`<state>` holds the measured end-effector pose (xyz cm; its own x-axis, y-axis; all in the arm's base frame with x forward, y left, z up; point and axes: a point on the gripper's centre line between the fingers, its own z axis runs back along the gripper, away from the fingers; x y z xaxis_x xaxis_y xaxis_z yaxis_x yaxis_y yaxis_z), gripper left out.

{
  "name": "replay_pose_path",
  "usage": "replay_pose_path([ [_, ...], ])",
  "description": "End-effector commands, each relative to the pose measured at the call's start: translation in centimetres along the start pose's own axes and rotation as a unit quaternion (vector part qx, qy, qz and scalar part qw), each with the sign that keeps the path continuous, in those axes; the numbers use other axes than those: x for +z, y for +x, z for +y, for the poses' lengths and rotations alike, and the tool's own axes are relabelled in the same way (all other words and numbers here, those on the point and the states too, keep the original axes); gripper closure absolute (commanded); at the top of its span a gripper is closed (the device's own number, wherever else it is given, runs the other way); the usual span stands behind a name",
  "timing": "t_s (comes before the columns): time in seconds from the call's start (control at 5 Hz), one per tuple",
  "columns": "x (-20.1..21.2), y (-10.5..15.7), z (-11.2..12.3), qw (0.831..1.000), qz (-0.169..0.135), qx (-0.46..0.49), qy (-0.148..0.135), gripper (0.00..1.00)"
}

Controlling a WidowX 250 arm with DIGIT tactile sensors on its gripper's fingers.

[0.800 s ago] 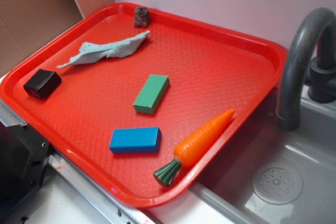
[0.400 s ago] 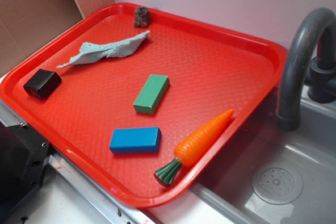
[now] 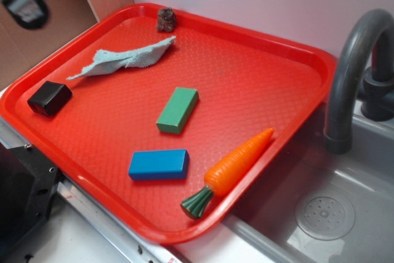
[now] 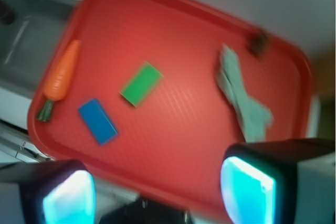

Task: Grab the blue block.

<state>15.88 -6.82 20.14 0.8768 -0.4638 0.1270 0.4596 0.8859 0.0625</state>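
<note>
The claw (image 4: 157,192) is wide open, high above the tray (image 3: 271,47); lower it straight over the blue block (image 3: 158,165), fingers across its short sides

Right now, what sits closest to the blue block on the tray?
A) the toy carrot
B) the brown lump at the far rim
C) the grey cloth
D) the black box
A: in the exterior view the toy carrot lies just beside the blue block, its green top near the block's end, while the black box and cloth lie farther off.
</note>
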Motion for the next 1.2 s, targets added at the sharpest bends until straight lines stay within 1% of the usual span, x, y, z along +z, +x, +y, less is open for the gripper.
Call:
replay_pose_path([
  [0.0, -1.9, 2.4, -3.9, 0.990, -0.025, -0.128, -0.062, 0.00],
  [0.2, -4.3, 2.6, -4.1, 0.989, -0.009, -0.129, -0.072, 0.00],
  [0.4, -7.3, 2.9, -5.9, 0.982, 0.003, -0.166, -0.090, 0.00],
  [0.6, -9.0, 2.6, -6.4, 0.985, 0.027, -0.155, -0.069, 0.00],
  [0.8, -12.1, 2.5, -7.5, 0.981, 0.061, -0.171, -0.065, 0.00],
  [1.0, -14.1, 1.9, -7.7, 0.979, 0.082, -0.177, -0.054, 0.00],
])
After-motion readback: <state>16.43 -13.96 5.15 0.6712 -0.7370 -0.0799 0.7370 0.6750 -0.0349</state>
